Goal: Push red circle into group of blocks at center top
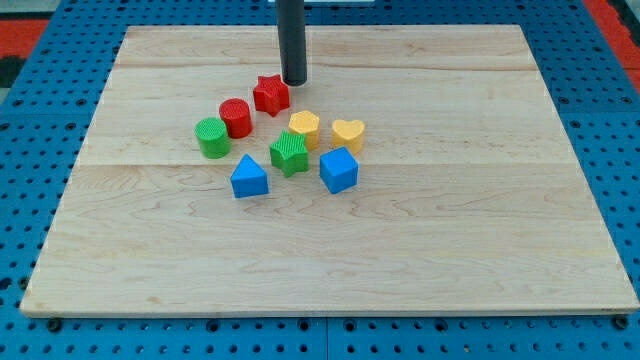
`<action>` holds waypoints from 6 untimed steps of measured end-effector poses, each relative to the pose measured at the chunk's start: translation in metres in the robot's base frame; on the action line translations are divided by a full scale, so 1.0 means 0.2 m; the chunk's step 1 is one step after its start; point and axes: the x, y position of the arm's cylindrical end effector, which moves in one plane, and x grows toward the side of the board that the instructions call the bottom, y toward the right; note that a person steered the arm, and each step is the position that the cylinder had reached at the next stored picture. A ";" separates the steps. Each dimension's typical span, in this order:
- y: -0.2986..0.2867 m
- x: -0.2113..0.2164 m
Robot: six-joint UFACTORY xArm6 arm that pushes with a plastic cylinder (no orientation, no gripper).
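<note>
The red circle (236,117) stands left of centre in the upper half of the wooden board (480,240). It touches the green circle (212,137) at its lower left. The red star (271,95) lies just to its upper right. My tip (294,81) rests on the board just right of the red star, close to it, and up and right of the red circle. Below lie a yellow hexagon-like block (305,129), a yellow heart (348,134), a green star (289,153), a blue triangle (249,177) and a blue cube (339,169).
The blocks form one loose cluster left of the board's centre. A blue pegboard table (40,120) surrounds the board on all sides.
</note>
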 end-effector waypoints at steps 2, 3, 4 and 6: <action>-0.11 0.20; -0.18 0.25; -0.22 0.32; -0.21 0.05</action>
